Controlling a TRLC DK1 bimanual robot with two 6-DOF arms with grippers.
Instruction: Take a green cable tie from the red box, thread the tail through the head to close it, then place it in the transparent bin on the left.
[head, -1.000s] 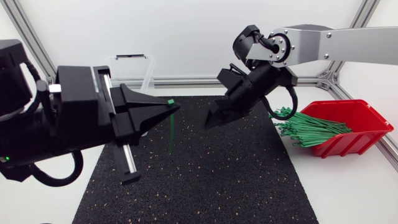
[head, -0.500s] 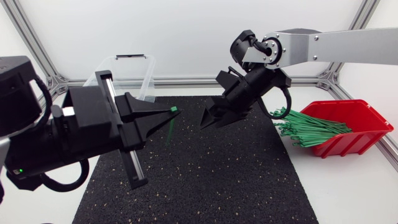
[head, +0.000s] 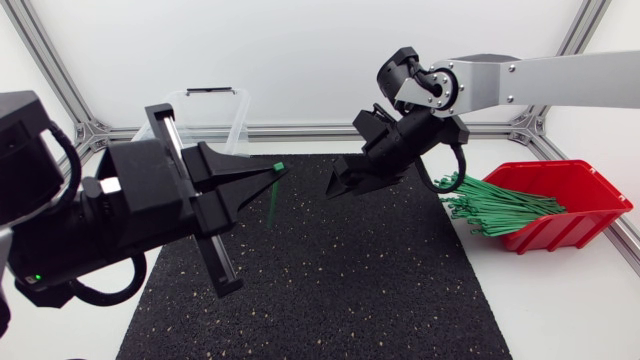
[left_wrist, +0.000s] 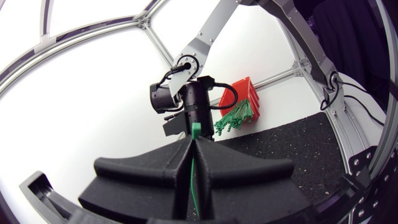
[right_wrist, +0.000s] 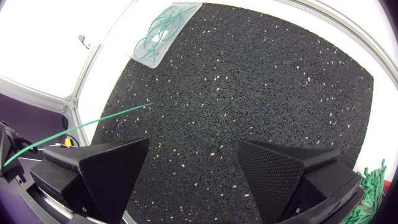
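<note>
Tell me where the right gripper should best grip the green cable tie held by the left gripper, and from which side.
Probably the free tail. The left gripper is shut on the cable tie just under its head, so only the thin tail hangs clear below. The right gripper, open, sits to its right, so come in from that side, fingers either side of the strip.

"Can you read any words or numbers here?"

"No, not one. There are no letters on the red box (head: 590, 215), none on the clear bin (head: 238, 120), and none on the black mat (head: 330, 280) beside the box."
</note>
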